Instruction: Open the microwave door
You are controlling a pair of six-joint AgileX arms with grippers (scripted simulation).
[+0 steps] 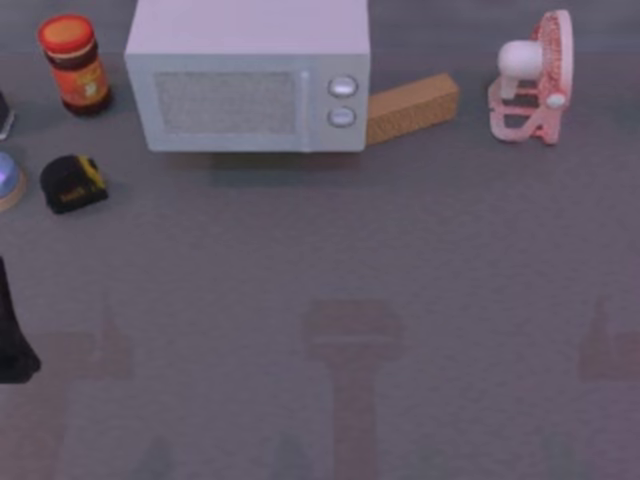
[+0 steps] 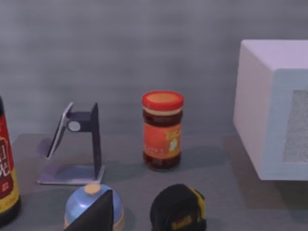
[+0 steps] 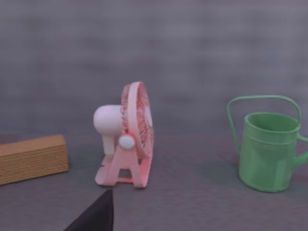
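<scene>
Grey tabletop (image 1: 330,260) is carrying the microwave (image 1: 248,72) at its far edge, front facing the arms so the door can swing outward. The microwave door (image 1: 226,103), white with a grey mesh window, is sitting shut. Left gripper (image 1: 12,340) is idling at the table's left edge; finger state cannot be determined. Right gripper is not appearing in the top view.
</scene>
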